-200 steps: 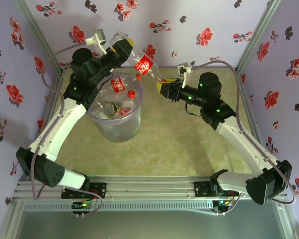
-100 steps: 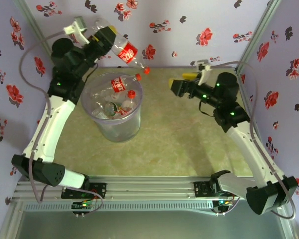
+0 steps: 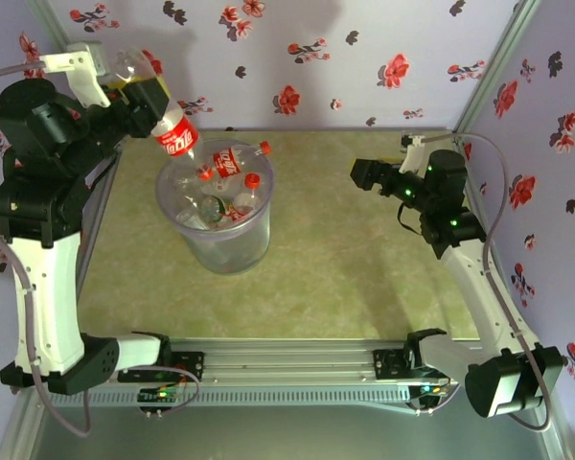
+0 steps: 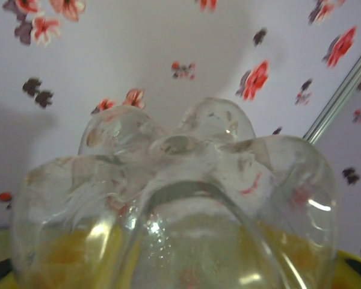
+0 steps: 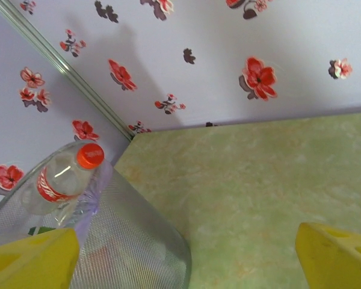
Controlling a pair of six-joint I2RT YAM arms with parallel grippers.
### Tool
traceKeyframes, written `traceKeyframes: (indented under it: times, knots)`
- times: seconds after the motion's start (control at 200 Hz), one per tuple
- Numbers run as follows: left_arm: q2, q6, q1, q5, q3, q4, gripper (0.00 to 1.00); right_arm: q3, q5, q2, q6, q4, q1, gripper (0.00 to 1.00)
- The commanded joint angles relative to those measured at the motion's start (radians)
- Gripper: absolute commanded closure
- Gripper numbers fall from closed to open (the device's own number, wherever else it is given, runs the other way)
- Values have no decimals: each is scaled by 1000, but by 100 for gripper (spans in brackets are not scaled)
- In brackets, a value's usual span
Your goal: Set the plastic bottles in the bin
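One more drop to make, by the look of it. Shut around the base end of a red-labelled plastic bottle [image 3: 176, 137]: left claw [image 3: 141, 89], raised high at the far left. Seen up close from the left wrist, just the clear lobed bottom of that bottle [image 4: 180, 180], with yellow showing on either side of it. Tilted cap-down, red cap [image 3: 204, 173] just over the far left rim of the bin [image 3: 228, 247]. Not yet let go.

Already lying in the bin: several bottles [image 3: 228, 161], red labels and red caps among them, one near the top in the right wrist view [image 5: 59, 180].

Spread wide with nothing between its yellow fingers [image 5: 30, 259]: right claw [image 3: 362, 172], hovering over the right side of the desk [image 3: 364, 278], well apart from the bin.

Judged nearly finished, going by the plain green desk around the bin. Left to do: open the left claw over the bin.
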Motion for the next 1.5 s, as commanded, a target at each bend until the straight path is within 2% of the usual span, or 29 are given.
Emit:
traceKeyframes:
  times: [0.0, 0.1, 0.35, 0.515, 0.62, 0.76, 0.795, 0.97, 1.11, 1.495]
  knots:
    - [68, 124, -8, -20, -29, -145, 89, -8, 9, -5, -20, -12, -11, 7]
    - [103, 200, -60, -52, -43, -145, 89, -16, 15, -11, -37, -37, -17, 7]
    - [152, 276, -200, -151, -118, -68, 87, -34, 15, 2, -42, -50, -20, 7]
    - [222, 367, -268, -204, -57, -145, 90, -36, 19, 15, -48, -53, -20, 7]
    - [273, 429, -307, -228, -11, -253, 91, -40, 20, 17, -51, -50, -20, 7]
    - [305, 484, -324, -240, 11, -329, 92, -46, 22, 19, -56, -51, -23, 7]
    - [308, 495, -326, -240, 9, -340, 87, -47, 23, 19, -57, -51, -22, 7]
    - [316, 518, -330, -239, -16, -363, 36, -50, 26, 26, -61, -52, -23, 7]
    - [285, 525, -330, -236, -49, -313, 1, -49, 21, 32, -60, -49, -23, 7]
    - [177, 451, -321, -224, -84, -159, 0, -52, 57, 34, -66, -56, -24, 7]
